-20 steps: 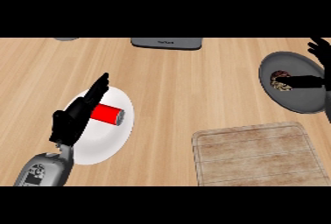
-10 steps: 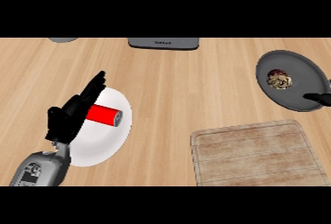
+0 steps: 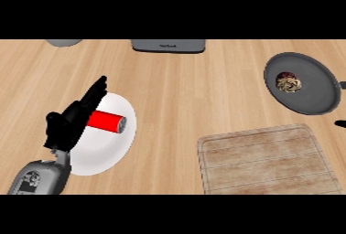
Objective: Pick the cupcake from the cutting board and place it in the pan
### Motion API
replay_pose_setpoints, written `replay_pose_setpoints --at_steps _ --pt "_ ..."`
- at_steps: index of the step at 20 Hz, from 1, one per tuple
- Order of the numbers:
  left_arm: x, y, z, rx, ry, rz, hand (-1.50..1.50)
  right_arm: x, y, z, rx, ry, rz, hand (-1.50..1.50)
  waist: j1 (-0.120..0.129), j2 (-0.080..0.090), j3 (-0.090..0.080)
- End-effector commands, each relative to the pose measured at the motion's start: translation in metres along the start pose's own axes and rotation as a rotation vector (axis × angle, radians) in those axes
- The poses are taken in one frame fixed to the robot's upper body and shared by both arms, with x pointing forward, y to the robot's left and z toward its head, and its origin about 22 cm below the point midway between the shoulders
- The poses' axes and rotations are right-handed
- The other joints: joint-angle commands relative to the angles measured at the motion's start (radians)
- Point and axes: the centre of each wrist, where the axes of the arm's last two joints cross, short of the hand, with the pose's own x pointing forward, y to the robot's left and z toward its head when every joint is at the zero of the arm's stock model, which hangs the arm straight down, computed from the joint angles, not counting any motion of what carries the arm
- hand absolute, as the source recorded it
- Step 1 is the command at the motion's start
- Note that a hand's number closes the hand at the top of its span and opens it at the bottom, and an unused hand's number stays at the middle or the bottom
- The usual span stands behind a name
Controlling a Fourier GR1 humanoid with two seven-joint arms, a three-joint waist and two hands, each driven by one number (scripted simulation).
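We see the cupcake (image 3: 289, 82) sitting inside the dark grey pan (image 3: 317, 98) at the upper right of the frame, toward the pan's upper left part, and the wooden cutting board (image 3: 267, 160) at the lower right lies bare on the pale wooden surface (image 3: 189, 87), just below the pan and apart from it. Our left hand (image 3: 71, 121) shows at the left of the frame, rising from its grey forearm (image 3: 39, 177) at the lower left; its fingers (image 3: 96, 89) are straight and held open, gripping nothing, and they lie over the left part of a white plate (image 3: 111, 148). On that plate a red can (image 3: 106, 121) lies on its side, just beside the hand. Of our right hand we see only small dark tips (image 3: 341, 84) at the right edge beside the pan, and we cannot tell how its fingers stand. At the top edge, a dark grey rectangular object (image 3: 167, 45) and part of a grey round object (image 3: 64, 42) show.
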Motion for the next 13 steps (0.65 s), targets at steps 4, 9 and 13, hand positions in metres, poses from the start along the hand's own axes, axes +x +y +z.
replay_pose_setpoints --at_steps 4,9,13 --pt "-0.003 -0.003 0.01 0.003 0.014 0.006 0.0 -0.014 -0.019 0.034 0.037 -0.053 -0.079 -1.5 -0.006 -0.009 -0.001" --pt "0.005 0.019 0.004 0.031 -0.006 -0.003 0.0 -0.035 -0.008 0.062 0.048 -0.085 -0.082 -1.5 -0.021 -0.011 -0.002" --pt "-0.005 -0.005 0.007 0.006 0.01 -0.004 0.0 -0.038 0.005 0.058 0.031 -0.079 -0.034 -1.5 -0.015 -0.01 -0.002"
